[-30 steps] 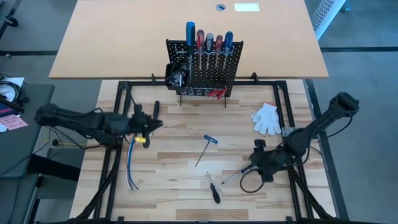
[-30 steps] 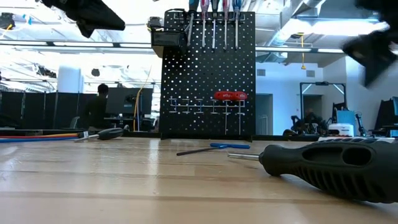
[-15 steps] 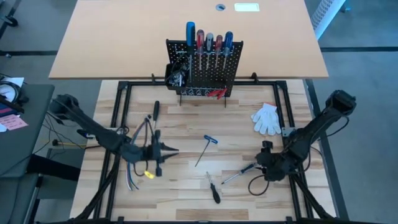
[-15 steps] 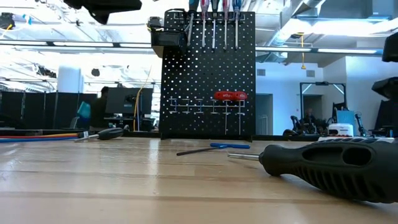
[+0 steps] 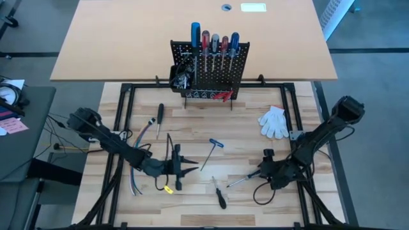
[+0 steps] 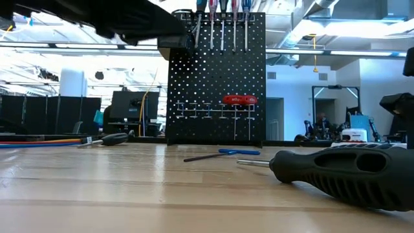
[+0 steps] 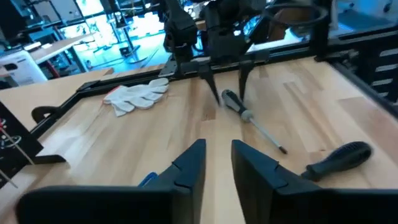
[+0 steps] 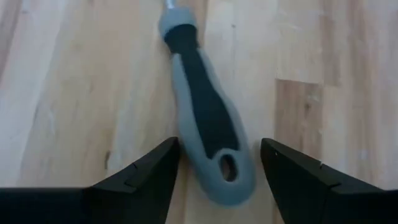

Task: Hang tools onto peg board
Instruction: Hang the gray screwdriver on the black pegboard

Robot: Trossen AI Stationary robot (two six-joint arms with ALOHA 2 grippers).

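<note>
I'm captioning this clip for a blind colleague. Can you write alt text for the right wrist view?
The right gripper is open, its two dark fingers on either side of the butt end of a grey-and-black screwdriver handle that lies on the light wooden table. The fingers do not yet touch it.

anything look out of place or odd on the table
Yes: a white glove lies near the table's right edge and loose cables trail off its left side; neither is a tool. Nothing looks spilled or broken.

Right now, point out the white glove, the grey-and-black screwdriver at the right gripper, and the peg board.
white glove (image 5: 274, 122), high view, middle of the palm.
grey-and-black screwdriver (image 8: 208, 118), right wrist view, middle of the handle.
peg board (image 6: 217, 77), low view, bare perforated panel.
</note>
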